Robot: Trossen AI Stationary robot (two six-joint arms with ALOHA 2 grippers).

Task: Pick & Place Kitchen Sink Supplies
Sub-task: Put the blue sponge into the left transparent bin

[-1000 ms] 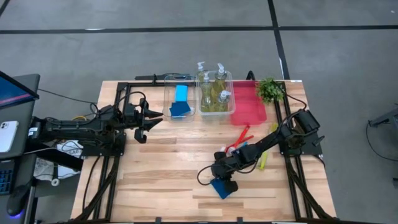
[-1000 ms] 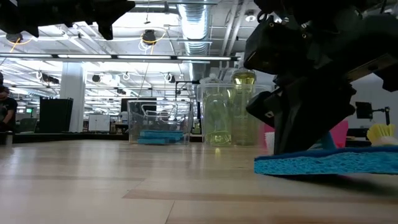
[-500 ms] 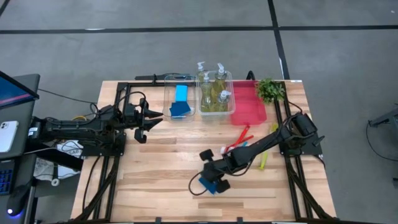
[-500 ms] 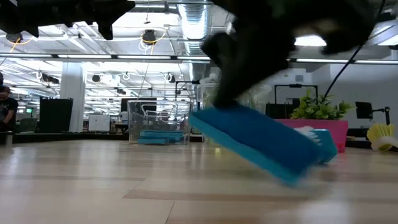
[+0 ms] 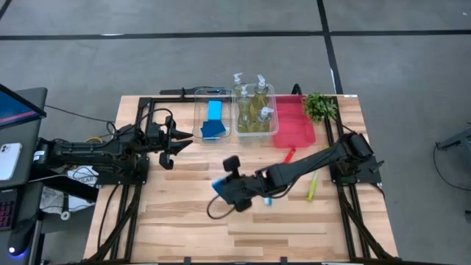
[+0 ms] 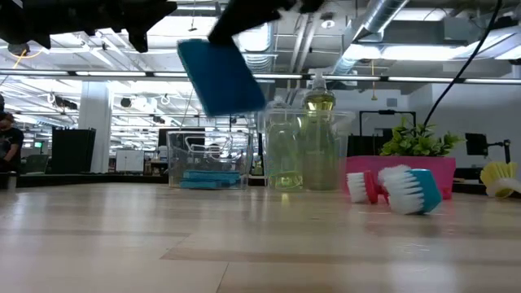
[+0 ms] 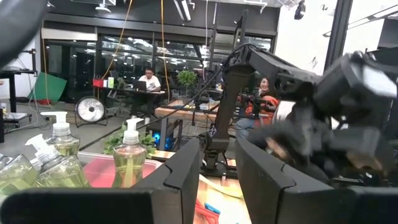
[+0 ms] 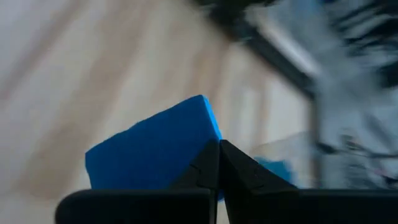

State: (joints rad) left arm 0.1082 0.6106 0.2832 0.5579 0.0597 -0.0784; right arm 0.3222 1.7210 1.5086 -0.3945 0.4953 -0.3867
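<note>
Right hand (image 5: 224, 185) pinches a blue sponge (image 5: 220, 185) by its edge, fingers pressed together on it, holding it tilted in the air above the middle of the surface (image 5: 169, 213), clear of the wood in the low view. Left hand (image 5: 179, 140) hovers beside the left clear bin (image 5: 197, 110), fingers parted, holding nothing. That bin contains two more blue sponges (image 5: 213, 120). Pump bottles (image 5: 250, 103) stand in the middle bin. Brushes (image 6: 399, 188) lie on the surface near the red tray (image 5: 294, 125).
</note>
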